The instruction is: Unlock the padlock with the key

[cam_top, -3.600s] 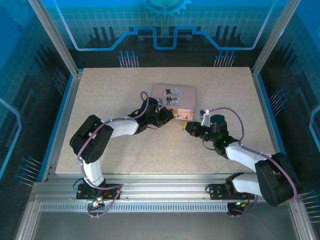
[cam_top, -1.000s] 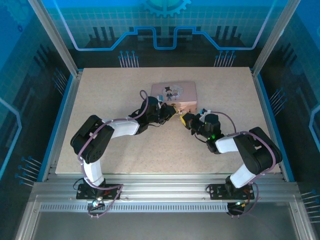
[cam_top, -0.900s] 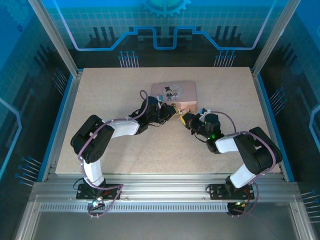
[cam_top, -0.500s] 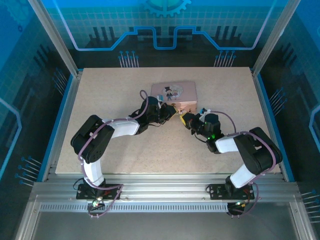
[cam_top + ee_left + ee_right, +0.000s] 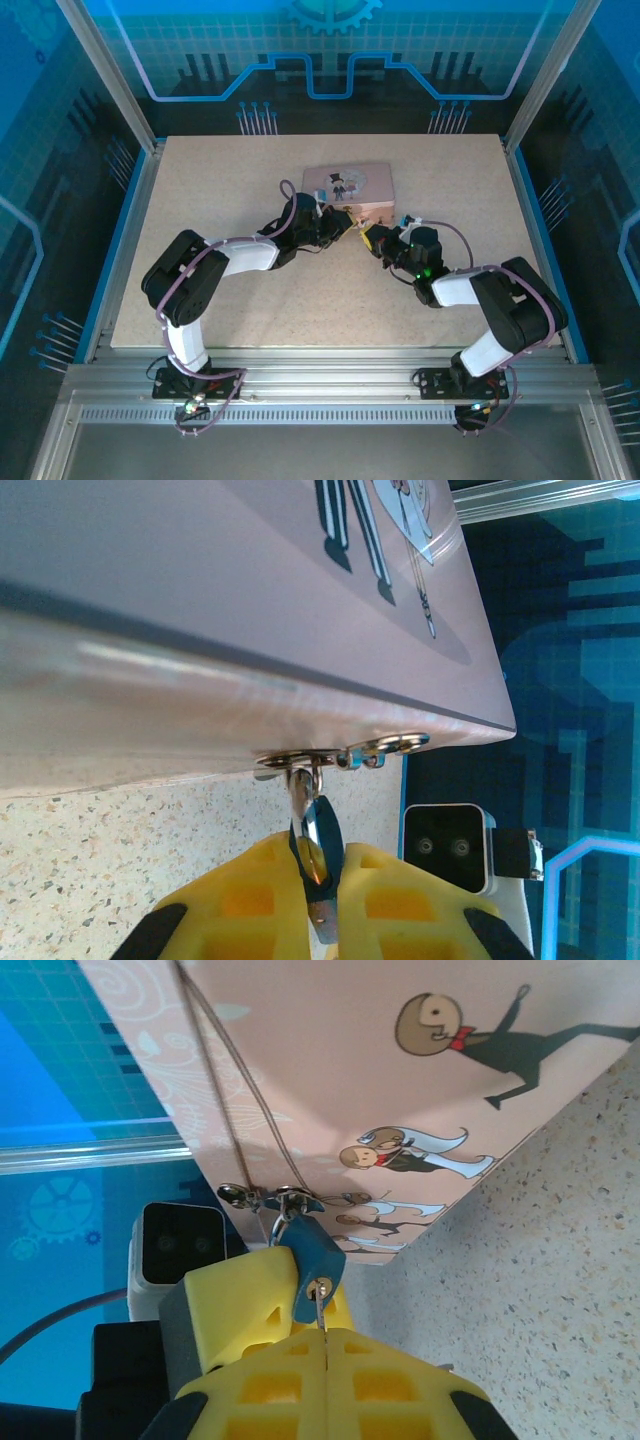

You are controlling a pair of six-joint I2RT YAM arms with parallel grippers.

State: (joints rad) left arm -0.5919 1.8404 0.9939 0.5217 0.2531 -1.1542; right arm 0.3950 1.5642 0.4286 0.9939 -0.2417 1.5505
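Observation:
The small blue padlock (image 5: 318,1252) hangs from the metal hasp (image 5: 268,1198) on the front edge of the pink box (image 5: 400,1080). My left gripper (image 5: 322,858) is shut on the padlock (image 5: 328,830), its yellow fingers (image 5: 250,895) pinching the body from both sides. My right gripper (image 5: 325,1338) is shut on the thin silver key (image 5: 322,1310), whose tip sits in the brass keyhole (image 5: 320,1287) at the padlock's bottom. From above, both grippers meet at the box's near edge (image 5: 358,228); the padlock and key are too small to make out there.
The pink box (image 5: 348,190) with its cartoon couple lies at the middle back of the speckled table (image 5: 230,180). Both arms curve inward from the near edge. Aluminium frame posts and blue walls surround the table.
Since the earliest frame the right arm has folded in and kept its gripper close to the padlock. Over the last second nothing visibly moves.

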